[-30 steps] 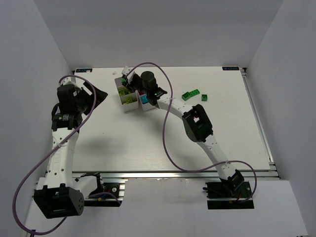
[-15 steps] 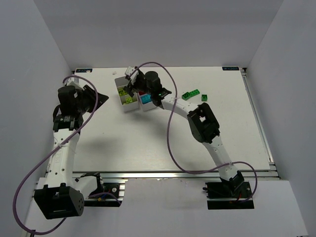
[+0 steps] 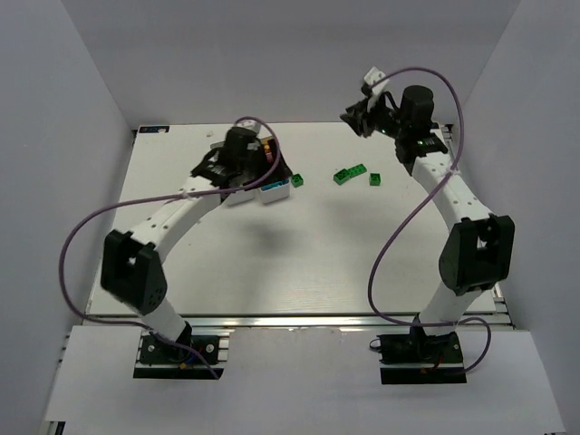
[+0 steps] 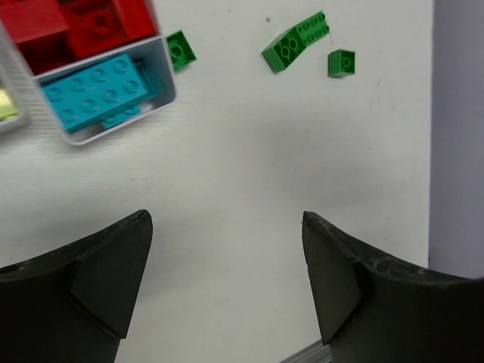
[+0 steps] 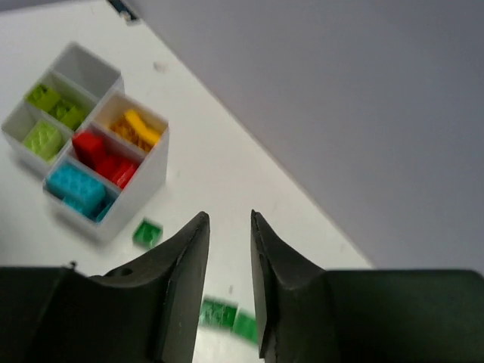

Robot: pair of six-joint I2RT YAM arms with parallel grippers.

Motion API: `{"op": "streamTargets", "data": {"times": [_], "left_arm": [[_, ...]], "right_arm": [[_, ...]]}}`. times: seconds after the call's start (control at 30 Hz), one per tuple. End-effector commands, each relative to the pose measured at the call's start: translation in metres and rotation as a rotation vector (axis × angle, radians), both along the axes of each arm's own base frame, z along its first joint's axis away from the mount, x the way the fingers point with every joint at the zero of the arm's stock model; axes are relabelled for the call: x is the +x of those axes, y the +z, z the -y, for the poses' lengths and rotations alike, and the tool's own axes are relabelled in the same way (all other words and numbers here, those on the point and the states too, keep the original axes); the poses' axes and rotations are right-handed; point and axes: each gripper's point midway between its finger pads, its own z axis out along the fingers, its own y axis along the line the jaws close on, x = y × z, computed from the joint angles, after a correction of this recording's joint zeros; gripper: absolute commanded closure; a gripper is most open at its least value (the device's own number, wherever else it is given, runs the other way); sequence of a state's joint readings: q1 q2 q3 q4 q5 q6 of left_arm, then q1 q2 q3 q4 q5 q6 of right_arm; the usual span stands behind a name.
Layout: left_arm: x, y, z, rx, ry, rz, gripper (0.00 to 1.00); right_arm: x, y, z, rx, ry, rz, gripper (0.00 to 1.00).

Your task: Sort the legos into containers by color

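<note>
Wide apart and released, the left fingers (image 4: pixel 106 276) frame bare worktop (image 4: pixel 242 174) with nothing between them. Ahead of them lie three loose pieces of dark green legos (image 4: pixel 295 44). One is a small brick just beside a tray corner, one is a longer piece that may be two bricks touching, and one is a small square brick near it. One end of the trays (image 4: pixel 168 83) shows here, the end compartment holding cyan bricks (image 4: pixel 94 91) and the next holding red bricks (image 4: pixel 83 23).

From the right wrist, the right fingers (image 5: pixel 185 265) are nearly together with a narrow gap, clamping nothing, high above the worktop. Below them two white trays lie side by side, three compartments each. One tray holds yellow and orange bricks (image 5: pixel 136 127), then red, then cyan. The other shows lime bricks (image 5: pixel 45 121) in two compartments.

From above, the left arm (image 3: pixel 172 213) reaches over the trays and covers most of them. The right arm (image 3: pixel 444 181) hangs high near the back wall, well apart from the loose green pieces. One purple cable (image 3: pixel 381 272) loops from each arm, two in all.
</note>
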State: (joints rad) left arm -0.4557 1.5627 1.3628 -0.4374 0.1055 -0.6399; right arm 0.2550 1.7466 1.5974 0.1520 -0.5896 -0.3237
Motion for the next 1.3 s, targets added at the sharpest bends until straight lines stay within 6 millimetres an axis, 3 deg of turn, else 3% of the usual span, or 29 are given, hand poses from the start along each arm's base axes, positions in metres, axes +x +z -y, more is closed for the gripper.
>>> {"op": "streamTargets", "data": {"times": [0.0,0.03,0.07,0.1,0.13,0.2,0.23,0.27,0.3,0.33,0.37,0.4,0.47,0.6,0.77,0.93,1.27], "left_arm": [[0.018,0.007,0.021,0.1,0.075,0.027,0.1],[0.022,-0.02,0.036,0.149,0.073,-0.019,0.09],[0.031,-0.026,0.037,0.189,0.118,-0.016,0.09],[0.039,-0.015,0.043,0.187,0.16,-0.015,0.09],[0.044,-0.047,0.056,0.247,0.163,-0.061,0.09],[0.052,-0.061,0.061,0.326,0.202,-0.073,0.09],[0.06,-0.041,0.082,0.306,0.192,-0.02,0.09],[0.066,-0.063,0.091,0.35,0.188,-0.031,0.09],[0.071,-0.064,0.093,0.378,0.2,-0.014,0.09],[0.078,-0.049,0.107,0.355,0.203,0.027,0.11],[0.084,-0.069,0.111,0.386,0.203,0.015,0.16],[0.088,-0.072,0.112,0.4,0.218,0.026,0.19],[0.095,-0.085,0.117,0.423,0.221,0.029,0.33],[0.103,-0.097,0.11,0.496,0.235,0.065,0.39],[0.106,-0.113,0.102,0.573,0.257,0.086,0.29],[0.11,-0.136,0.102,0.629,0.253,0.094,0.25],[0.122,-0.146,0.104,0.68,0.241,0.15,0.25]], "right_arm": [[-0.019,-0.051,0.032,-0.048,-0.047,-0.188,0.65],[-0.025,-0.067,0.043,-0.042,-0.071,-0.237,0.62],[-0.029,-0.061,0.055,-0.034,-0.099,-0.23,0.6],[-0.031,-0.07,0.072,-0.036,-0.138,-0.277,0.59],[-0.036,-0.081,0.08,-0.035,-0.153,-0.31,0.57],[-0.044,-0.08,0.1,-0.03,-0.188,-0.324,0.55],[-0.047,-0.081,0.105,-0.027,-0.194,-0.328,0.55],[-0.055,-0.083,0.11,-0.024,-0.197,-0.332,0.54],[-0.056,-0.084,0.119,-0.022,-0.215,-0.332,0.54],[-0.058,-0.083,0.122,-0.021,-0.219,-0.324,0.54],[-0.065,-0.088,0.121,-0.025,-0.209,-0.323,0.53],[-0.063,-0.09,0.137,-0.017,-0.242,-0.325,0.53],[-0.062,-0.095,0.145,0.005,-0.255,-0.336,0.53],[-0.06,-0.102,0.15,0.041,-0.266,-0.38,0.53],[-0.056,-0.099,0.154,0.045,-0.272,-0.359,0.53],[-0.053,-0.104,0.156,0.045,-0.267,-0.364,0.53],[-0.057,-0.112,0.148,0.063,-0.215,-0.4,0.55]]}}
